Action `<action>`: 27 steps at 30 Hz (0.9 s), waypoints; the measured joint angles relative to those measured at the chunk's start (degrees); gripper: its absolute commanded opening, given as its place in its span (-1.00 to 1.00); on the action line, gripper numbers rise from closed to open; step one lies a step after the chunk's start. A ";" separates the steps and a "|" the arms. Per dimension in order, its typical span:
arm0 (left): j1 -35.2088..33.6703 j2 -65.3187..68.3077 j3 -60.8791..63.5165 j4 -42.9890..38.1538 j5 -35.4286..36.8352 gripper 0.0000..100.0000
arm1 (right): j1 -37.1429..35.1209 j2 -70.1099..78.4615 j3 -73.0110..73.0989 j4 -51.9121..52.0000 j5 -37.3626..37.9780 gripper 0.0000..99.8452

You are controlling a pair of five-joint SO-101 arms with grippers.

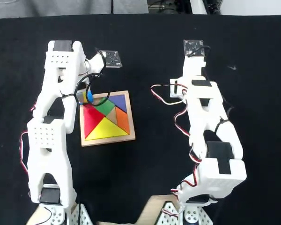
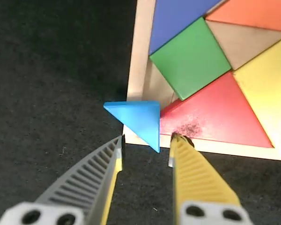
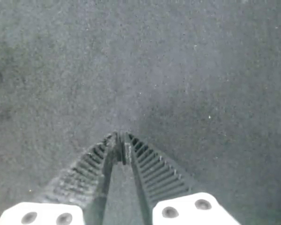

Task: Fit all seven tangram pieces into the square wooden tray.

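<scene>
The square wooden tray (image 1: pixel 129 137) lies between the arms, nearer the left one. It holds a red triangle (image 2: pixel 215 117), a yellow triangle (image 2: pixel 267 89), a green square (image 2: pixel 189 58), an orange piece (image 2: pixel 253 14) and a blue-violet piece (image 2: pixel 178 14). A wood-coloured triangle (image 2: pixel 241 42) shows in the middle. The small blue triangle (image 2: pixel 138 117) rests tilted on the tray rim (image 2: pixel 140 47) at a corner, beside a bare slot (image 2: pixel 155 86). My left gripper (image 2: pixel 147 139) is open, its fingertips either side of the blue triangle's point, not touching it. My right gripper (image 3: pixel 119 140) is shut over bare cloth.
Black cloth (image 1: pixel 154 42) covers the whole table. The right arm (image 1: pixel 206 117) stands folded to the right of the tray, a gap of cloth between them. The table's far edge runs along the back.
</scene>
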 measured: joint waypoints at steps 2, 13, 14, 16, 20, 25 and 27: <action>-0.18 0.00 -0.88 0.00 0.00 -0.65 | 0.00 0.00 0.00 0.00 0.00 -0.98; -5.63 5.27 -10.20 -7.30 8.70 -0.65 | 0.00 0.00 0.00 0.00 0.00 -0.98; -5.54 6.51 -10.20 -7.47 9.76 -0.65 | 0.00 0.00 0.00 0.00 0.00 -0.98; -5.10 8.26 -10.29 -6.95 10.99 -0.65 | 0.00 0.00 0.00 0.00 0.00 -0.98; -3.60 9.23 -14.07 -2.64 12.22 -0.65 | 0.00 0.00 0.00 0.00 0.00 -0.98; -1.05 10.55 -16.79 0.18 14.15 -0.65 | 0.00 0.00 0.00 0.00 0.00 -0.98; 0.09 10.81 -16.79 0.79 14.33 -0.65 | 0.00 0.00 0.00 0.00 0.00 -0.98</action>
